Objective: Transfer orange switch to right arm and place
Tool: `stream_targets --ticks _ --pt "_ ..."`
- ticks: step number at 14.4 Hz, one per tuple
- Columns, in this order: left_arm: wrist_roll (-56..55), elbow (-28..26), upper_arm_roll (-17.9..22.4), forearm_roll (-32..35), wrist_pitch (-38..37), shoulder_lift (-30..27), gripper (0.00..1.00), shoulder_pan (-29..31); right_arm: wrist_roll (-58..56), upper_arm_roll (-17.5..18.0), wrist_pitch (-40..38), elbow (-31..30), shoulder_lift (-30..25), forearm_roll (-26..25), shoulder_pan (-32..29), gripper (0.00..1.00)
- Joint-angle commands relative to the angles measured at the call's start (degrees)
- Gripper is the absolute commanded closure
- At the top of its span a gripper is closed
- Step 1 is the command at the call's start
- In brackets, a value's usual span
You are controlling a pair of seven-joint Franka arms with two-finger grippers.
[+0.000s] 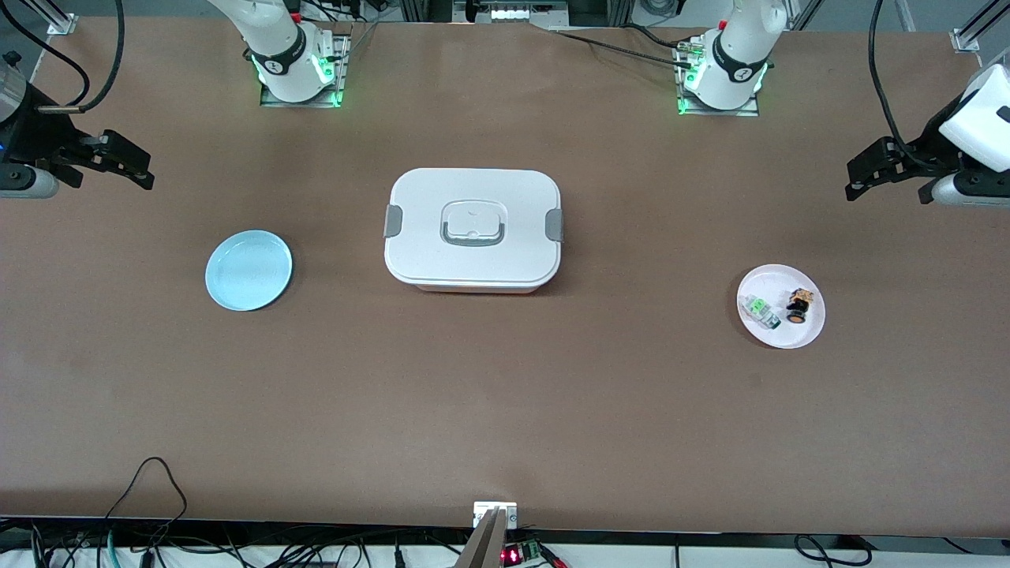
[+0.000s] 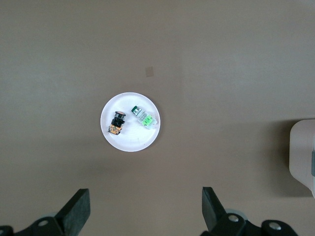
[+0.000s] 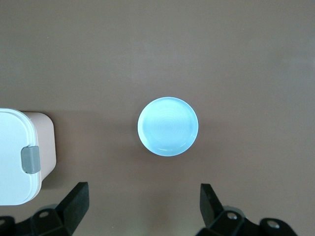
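Observation:
The orange switch (image 1: 798,306) lies on its side on a small white plate (image 1: 808,332) toward the left arm's end of the table, beside a small green-and-clear part (image 1: 762,310). The left wrist view shows the switch (image 2: 117,123) on the plate (image 2: 133,142) too. My left gripper (image 1: 868,175) is open and empty, high over the table's end, apart from the plate; its fingers (image 2: 78,209) frame bare table. My right gripper (image 1: 126,164) is open and empty, high over the other end of the table. A light blue plate (image 1: 248,270) lies empty there and shows in the right wrist view (image 3: 168,126).
A white lidded box (image 1: 473,227) with grey clips stands at the table's middle; its corner shows in the right wrist view (image 3: 19,157) and its edge in the left wrist view (image 2: 302,155). Cables hang along the table's near edge.

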Motion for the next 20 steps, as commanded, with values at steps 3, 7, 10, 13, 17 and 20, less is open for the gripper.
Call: stream_targets --ticks 3,7,10,13,17,20 --pt "-0.5 1.6 0.1 0.8 -1.1 0.5 0.0 -0.6 -0.8 0.5 -0.7 0.1 -0.7 0.9 -0.6 0.0" --pt "-0.3 1.7 0.4 0.3 -1.1 0.6 0.0 0.2 -0.8 1.1 0.0 0.1 -0.4 0.9 -0.5 0.0" --pt "-0.3 1.7 0.0 0.5 -1.0 0.6 0.0 0.2 -0.6 1.6 -0.5 0.1 -0.4 0.9 -0.5 0.0" --pt "-0.2 1.7 0.0 0.4 -1.0 0.5 0.0 0.1 -0.3 1.7 -0.7 1.5 -0.1 0.9 -0.4 0.0" --pt "0.0 1.9 -0.3 0.4 -1.2 2.3 0.0 -0.5 -0.2 2.4 -1.9 1.6 0.3 1.2 -0.2 0.0" --pt "0.4 1.0 -0.9 0.4 -1.0 5.6 0.0 -1.2 -0.3 2.4 -2.3 1.3 0.3 1.5 -0.2 0.0"
